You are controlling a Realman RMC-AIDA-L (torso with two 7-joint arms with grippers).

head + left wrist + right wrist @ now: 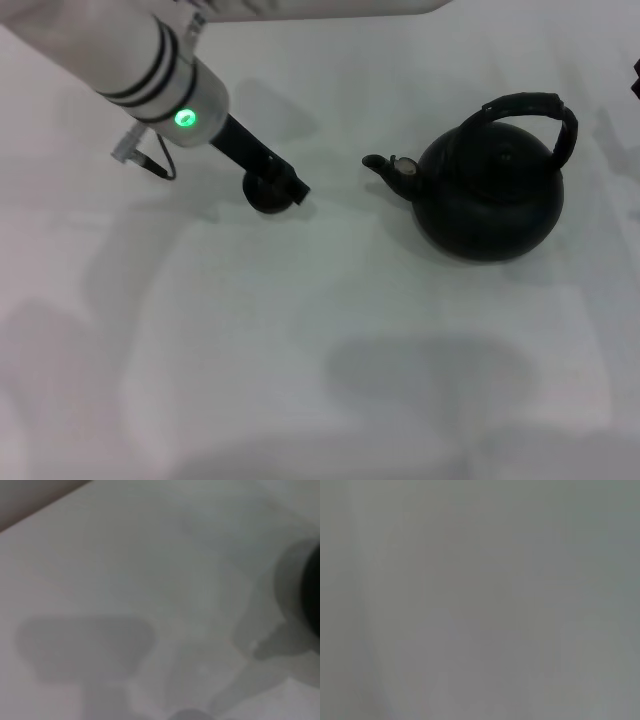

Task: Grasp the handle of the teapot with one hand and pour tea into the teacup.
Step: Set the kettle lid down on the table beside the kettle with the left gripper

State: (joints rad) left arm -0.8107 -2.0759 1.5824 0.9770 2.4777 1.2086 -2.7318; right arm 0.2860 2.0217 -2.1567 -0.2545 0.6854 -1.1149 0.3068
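**Left arm at the teacup, teapot standing apart**

Jaws of the left gripper (283, 180) cannot be read as open or closed in the head view: the black end of the arm lies over the teacup (266, 193), which shows as a small round black shape just beneath and beside it. To the right, well apart from the cup, the teapot (490, 195) stands upright on the white counter (300, 350), its spout (385, 167) pointing toward the cup and its arched handle (530, 108) raised over the lid. No right gripper shows here.

From the left wrist view, only the blurred pale counter and a dark rounded edge (311, 587) at one side appear; what it belongs to is unclear.

From the right wrist view, nothing but a flat grey surface can be made out.
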